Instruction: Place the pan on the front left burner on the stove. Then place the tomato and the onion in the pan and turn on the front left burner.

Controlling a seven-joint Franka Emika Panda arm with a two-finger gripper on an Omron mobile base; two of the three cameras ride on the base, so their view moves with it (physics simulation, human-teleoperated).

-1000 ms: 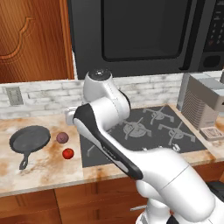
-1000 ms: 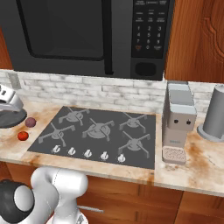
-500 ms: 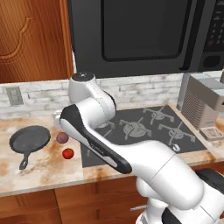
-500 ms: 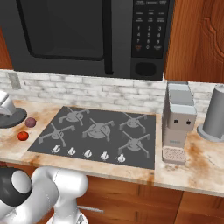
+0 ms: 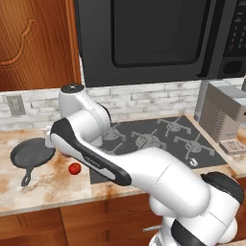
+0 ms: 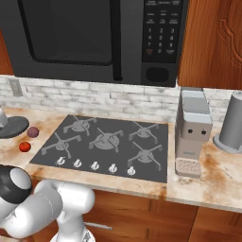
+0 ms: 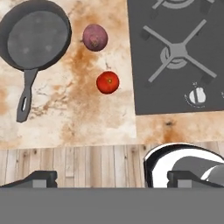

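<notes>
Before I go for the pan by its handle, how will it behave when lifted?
The pan looks like thick cast iron, so it is probably heavy and stiff. Its single short handle sits off to one side, so gripped there it may tip bowl-down. Lying flat on the counter, it should slide rather than roll if nudged.

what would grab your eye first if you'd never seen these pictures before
The white arm sweeps across the left base view, bending over the counter toward the left. In the hand view the pan lies on the marbled counter left of the stove, handle pointing toward the counter's front edge. Between pan and stove sit the purple onion and, nearer the edge, the bright red tomato, apart from each other.
</notes>
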